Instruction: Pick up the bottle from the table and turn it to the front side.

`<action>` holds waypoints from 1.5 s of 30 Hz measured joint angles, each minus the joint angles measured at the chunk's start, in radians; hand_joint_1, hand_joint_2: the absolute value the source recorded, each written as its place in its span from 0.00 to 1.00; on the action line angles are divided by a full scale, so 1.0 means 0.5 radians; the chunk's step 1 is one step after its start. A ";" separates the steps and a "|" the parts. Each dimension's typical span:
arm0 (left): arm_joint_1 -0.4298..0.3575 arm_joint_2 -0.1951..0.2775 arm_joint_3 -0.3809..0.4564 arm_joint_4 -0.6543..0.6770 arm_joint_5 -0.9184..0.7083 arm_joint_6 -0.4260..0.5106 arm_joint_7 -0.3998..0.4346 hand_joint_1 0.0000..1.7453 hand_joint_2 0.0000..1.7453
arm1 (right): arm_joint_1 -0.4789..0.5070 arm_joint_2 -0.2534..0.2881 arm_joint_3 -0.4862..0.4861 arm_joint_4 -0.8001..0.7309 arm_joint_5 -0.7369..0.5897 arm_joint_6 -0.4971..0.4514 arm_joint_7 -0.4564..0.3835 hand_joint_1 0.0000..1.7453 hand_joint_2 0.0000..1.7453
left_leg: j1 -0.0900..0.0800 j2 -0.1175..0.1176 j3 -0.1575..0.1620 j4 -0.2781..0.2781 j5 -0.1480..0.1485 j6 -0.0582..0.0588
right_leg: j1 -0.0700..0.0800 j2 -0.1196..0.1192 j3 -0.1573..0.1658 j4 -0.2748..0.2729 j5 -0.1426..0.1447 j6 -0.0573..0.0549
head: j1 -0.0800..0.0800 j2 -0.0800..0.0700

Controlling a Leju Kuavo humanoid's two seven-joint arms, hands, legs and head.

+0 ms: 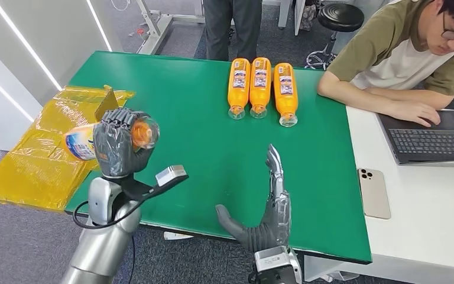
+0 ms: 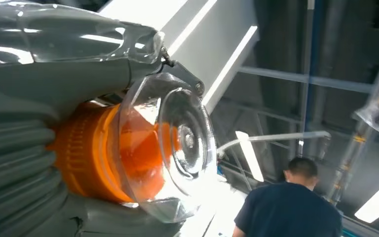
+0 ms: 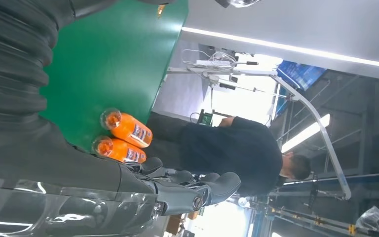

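Green bench: left hand clamped around an orange bottle, its label partly hidden; right hand empty, fingers extended apart.

three bottles side by side at table's far edge, laptop right, phone nearer

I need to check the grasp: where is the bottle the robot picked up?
In the head view the bottle is gripped by the left hand, raised on its side over the green table's left edge, beside the yellow bag.
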 joint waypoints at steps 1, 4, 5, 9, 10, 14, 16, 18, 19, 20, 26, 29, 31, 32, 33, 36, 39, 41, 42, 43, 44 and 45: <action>-0.078 0.055 -0.001 0.082 0.049 -0.045 -0.002 1.00 1.00 | 0.000 0.001 -0.001 -0.012 -0.008 0.000 0.000 0.00 1.00 | 0.000 0.000 0.000 0.000 0.001 -0.001 | 0.000 0.000 0.000 0.000 0.001 -0.001 | 0.000 0.000; -0.316 0.200 -0.009 0.379 0.200 -0.149 -0.021 1.00 1.00 | -0.001 0.007 -0.006 -0.050 -0.030 0.000 0.000 0.00 1.00 | 0.000 0.002 0.000 0.000 0.004 -0.004 | 0.000 0.003 -0.002 0.002 0.004 -0.005 | 0.000 0.000; -0.392 0.241 -0.017 0.489 0.219 -0.175 -0.021 1.00 1.00 | -0.002 0.008 -0.007 -0.063 -0.040 0.000 0.000 0.00 1.00 | 0.000 0.003 0.000 0.000 0.004 -0.004 | 0.000 0.004 -0.003 0.002 0.005 -0.006 | 0.000 0.000; -0.627 0.373 -0.084 0.918 0.129 -0.300 0.015 1.00 1.00 | -0.012 0.015 -0.009 -0.113 -0.068 0.000 0.001 0.00 1.00 | 0.000 0.007 0.000 0.000 0.005 -0.004 | 0.000 0.008 -0.003 0.003 0.006 -0.006 | 0.000 0.000; -0.664 0.402 -0.109 1.009 0.084 -0.327 0.019 1.00 1.00 | -0.015 0.018 -0.009 -0.125 -0.077 0.000 0.002 0.00 1.00 | 0.000 0.008 0.000 0.000 0.005 -0.005 | 0.000 0.010 -0.004 0.003 0.006 -0.006 | 0.000 0.000; -0.756 0.502 -0.223 1.301 -0.074 -0.434 0.028 1.00 1.00 | -0.021 0.026 -0.010 -0.152 -0.102 0.000 0.002 0.00 1.00 | 0.000 0.010 -0.002 0.000 0.004 -0.005 | 0.000 0.012 -0.007 0.003 0.006 -0.007 | 0.000 0.000; -0.779 0.538 -0.260 1.407 -0.113 -0.497 0.034 1.00 1.00 | -0.023 0.029 -0.011 -0.160 -0.108 0.000 0.001 0.00 1.00 | 0.000 0.010 -0.003 0.000 0.004 -0.005 | 0.000 0.012 -0.008 0.003 0.005 -0.007 | 0.000 0.000; -0.792 0.571 -0.299 1.499 -0.175 -0.587 0.051 1.00 1.00 | -0.028 0.038 -0.012 -0.166 -0.110 0.000 0.000 0.00 1.00 | 0.000 0.010 -0.004 -0.001 0.003 -0.006 | 0.000 0.013 -0.009 0.003 0.005 -0.007 | 0.000 0.000; -0.795 0.588 -0.323 1.539 -0.217 -0.644 0.060 1.00 1.00 | -0.030 0.043 -0.013 -0.168 -0.110 0.000 0.000 0.00 1.00 | 0.000 0.010 -0.004 -0.001 0.003 -0.006 | 0.000 0.013 -0.010 0.003 0.005 -0.007 | 0.000 0.000; -0.796 0.605 -0.349 1.574 -0.257 -0.707 0.066 1.00 1.00 | -0.031 0.047 -0.014 -0.169 -0.110 0.000 0.000 0.00 1.00 | 0.000 0.010 -0.004 -0.001 0.003 -0.006 | 0.000 0.013 -0.010 0.003 0.005 -0.007 | 0.000 0.000; -0.792 0.679 -0.466 1.726 -0.346 -0.949 0.038 1.00 1.00 | -0.035 0.058 -0.029 -0.170 -0.118 0.000 0.001 0.00 1.00 | 0.000 0.009 -0.005 -0.001 0.003 -0.006 | 0.000 0.012 -0.010 0.003 0.005 -0.007 | 0.000 0.000; -0.782 0.692 -0.499 1.761 -0.368 -0.990 0.027 1.00 1.00 | -0.037 0.060 -0.031 -0.169 -0.122 0.000 0.001 0.00 1.00 | 0.000 0.009 -0.006 -0.001 0.003 -0.006 | 0.000 0.012 -0.010 0.003 0.005 -0.007 | 0.000 0.000; -0.772 0.694 -0.525 1.780 -0.394 -1.006 0.020 1.00 1.00 | -0.037 0.061 -0.031 -0.169 -0.125 0.000 0.001 0.00 1.00 | 0.000 0.009 -0.006 -0.001 0.003 -0.006 | 0.000 0.011 -0.010 0.002 0.005 -0.007 | 0.000 0.000; -0.766 0.693 -0.539 1.787 -0.411 -1.012 0.013 1.00 1.00 | -0.038 0.061 -0.031 -0.168 -0.128 0.000 0.001 0.00 1.00 | 0.000 0.009 -0.006 -0.001 0.003 -0.006 | 0.000 0.011 -0.010 0.002 0.005 -0.007 | 0.000 0.000; -0.760 0.691 -0.554 1.794 -0.425 -1.014 0.004 1.00 1.00 | -0.039 0.062 -0.031 -0.168 -0.132 0.000 0.001 0.00 1.00 | 0.000 0.009 -0.006 -0.001 0.003 -0.006 | 0.000 0.011 -0.010 0.002 0.005 -0.007 | 0.000 0.000; -0.751 0.675 -0.584 1.806 -0.442 -0.998 -0.038 1.00 1.00 | -0.049 0.069 -0.030 -0.161 -0.142 0.000 0.001 0.00 1.00 | 0.000 0.007 -0.006 -0.001 0.003 -0.006 | 0.000 0.009 -0.010 0.002 0.005 -0.006 | 0.000 0.000; -0.752 0.651 -0.601 1.812 -0.442 -0.967 -0.080 1.00 1.00 | -0.058 0.075 -0.030 -0.148 -0.150 0.000 0.001 0.00 1.00 | 0.000 0.005 -0.006 -0.001 0.003 -0.006 | 0.000 0.007 -0.009 0.002 0.004 -0.006 | 0.000 0.000; -0.751 0.636 -0.609 1.816 -0.441 -0.938 -0.115 1.00 1.00 | -0.063 0.078 -0.029 -0.140 -0.149 0.000 0.001 0.00 1.00 | 0.000 0.005 -0.006 -0.001 0.003 -0.006 | 0.000 0.007 -0.009 0.002 0.004 -0.006 | 0.000 0.000; -0.750 0.629 -0.612 1.817 -0.440 -0.922 -0.132 1.00 1.00 | -0.064 0.079 -0.029 -0.137 -0.146 0.000 0.001 0.00 1.00 | 0.000 0.005 -0.006 -0.001 0.003 -0.006 | 0.000 0.007 -0.009 0.002 0.005 -0.006 | 0.000 0.000; -0.748 0.623 -0.616 1.818 -0.439 -0.906 -0.147 1.00 1.00 | -0.065 0.079 -0.028 -0.135 -0.144 0.000 0.001 0.00 1.00 | 0.000 0.005 -0.006 -0.001 0.003 -0.006 | 0.000 0.007 -0.009 0.002 0.005 -0.006 | 0.000 0.000; -0.747 0.616 -0.619 1.819 -0.439 -0.891 -0.159 1.00 1.00 | -0.065 0.080 -0.028 -0.134 -0.142 0.000 0.001 0.00 1.00 | 0.000 0.005 -0.005 -0.001 0.003 -0.006 | 0.000 0.007 -0.009 0.002 0.005 -0.006 | 0.000 0.000; -0.745 0.610 -0.621 1.821 -0.437 -0.877 -0.168 1.00 1.00 | -0.065 0.080 -0.028 -0.133 -0.140 0.000 0.001 0.00 1.00 | 0.000 0.005 -0.005 -0.001 0.003 -0.006 | 0.000 0.007 -0.009 0.002 0.005 -0.006 | 0.000 0.000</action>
